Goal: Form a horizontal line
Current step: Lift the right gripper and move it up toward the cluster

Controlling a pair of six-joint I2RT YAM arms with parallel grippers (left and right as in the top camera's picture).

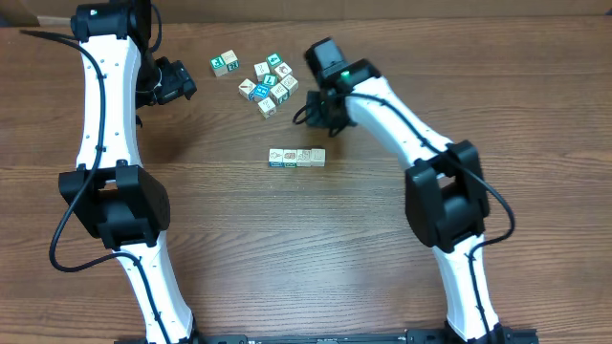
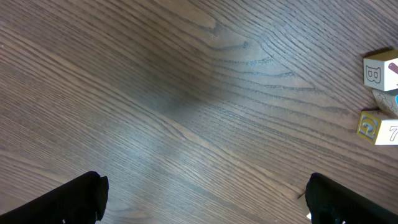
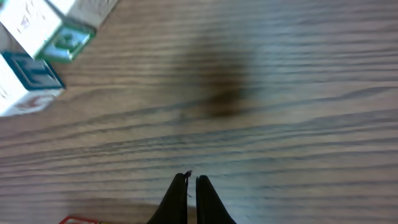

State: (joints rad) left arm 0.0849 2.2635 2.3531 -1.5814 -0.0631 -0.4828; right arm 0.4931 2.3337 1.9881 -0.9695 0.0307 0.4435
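Observation:
The horizontal line [image 1: 296, 158] is a short straight row of cream-and-teal picture cubes set side to side at the table's middle. An irregular bunch of similar cubes [image 1: 270, 84] lies behind it, with two cubes [image 1: 225, 64] apart at its left. My right gripper [image 1: 314, 111] is shut and empty, between the bunch and the row; in the right wrist view its fingertips [image 3: 191, 182] meet over bare wood, with two cubes [image 3: 28, 74] at top left. My left gripper [image 1: 184, 86] is open and empty, left of the bunch; its fingers [image 2: 202, 199] stand wide apart, with three cubes [image 2: 379, 99] at the right edge.
The wooden table [image 1: 363, 248] runs from the row to the near edge. A cardboard edge [image 1: 29, 19] shows at the far left corner. Both arm bases [image 1: 316, 336] stand at the near edge.

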